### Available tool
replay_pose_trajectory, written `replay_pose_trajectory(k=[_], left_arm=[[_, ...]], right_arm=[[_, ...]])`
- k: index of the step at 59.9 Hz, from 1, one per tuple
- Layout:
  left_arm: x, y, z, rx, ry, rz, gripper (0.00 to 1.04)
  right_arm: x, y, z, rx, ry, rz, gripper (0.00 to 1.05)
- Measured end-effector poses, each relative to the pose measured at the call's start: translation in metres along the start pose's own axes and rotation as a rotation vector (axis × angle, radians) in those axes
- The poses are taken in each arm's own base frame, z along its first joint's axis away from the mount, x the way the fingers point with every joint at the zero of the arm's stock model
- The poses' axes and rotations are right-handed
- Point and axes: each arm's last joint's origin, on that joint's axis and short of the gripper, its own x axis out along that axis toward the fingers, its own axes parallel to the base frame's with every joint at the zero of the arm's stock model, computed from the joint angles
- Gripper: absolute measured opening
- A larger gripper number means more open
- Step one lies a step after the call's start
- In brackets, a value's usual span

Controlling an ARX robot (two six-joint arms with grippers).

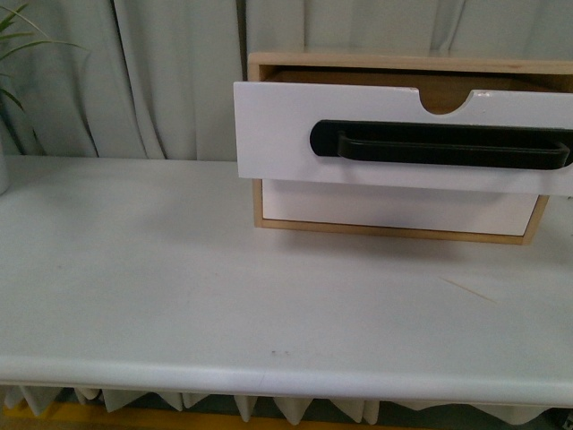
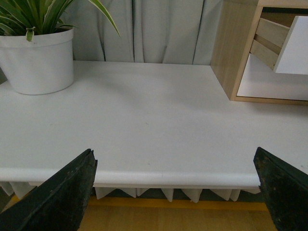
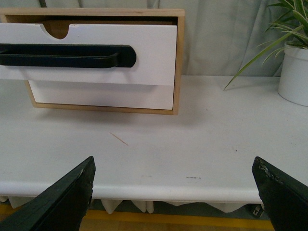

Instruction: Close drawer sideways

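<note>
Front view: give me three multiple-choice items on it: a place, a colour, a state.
1. Where does the drawer sit relative to the plain white front? A below it; B above it; C beside it.
2. What colour is the bar handle? A silver; B red; C black.
3. What state is the drawer in? A pulled out; B shut flush; C removed.
Key: 1 B, it overhangs the plain front; 2 C, the bar is black against white; 3 A, its front stands forward of the wood cabinet.
</note>
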Motion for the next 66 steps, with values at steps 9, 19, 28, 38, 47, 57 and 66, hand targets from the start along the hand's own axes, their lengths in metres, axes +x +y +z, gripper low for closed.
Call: replay_pose_trajectory(k=[9,19,28,38,47,57,66], left_arm=[[0.0,0.0,0.0,0.0,0.0,0.0,0.99],[0.0,0.0,0.0,0.0,0.0,0.0,0.99],[0.0,0.0,0.0,0.0,0.0,0.0,0.99],[0.0,0.0,0.0,0.001,0.004,0.004,0.99],[0.003,-0.005,-0.005,0.013,0.161,0.298,0.99],[0.014,-0.014,0.022,-0.177,0.204,0.266,0.99],[0.033,-0.025,0.043,-0.427,0.23,0.182,0.99]], right_arm=[[0.0,0.0,0.0,0.0,0.0,0.0,0.96],[0.0,0.0,0.0,0.0,0.0,0.0,0.96],[0.0,0.0,0.0,0.0,0.0,0.0,0.96],[0.0,0.0,0.0,0.0,0.0,0.0,0.96],[0.004,0.0,-0.001,-0.073,0.061,0.037,0.96],[0.014,0.001,0.021,-0.261,0.048,0.067,0.96],[0.028,0.004,0.036,-0.504,0.051,0.123,0.96]])
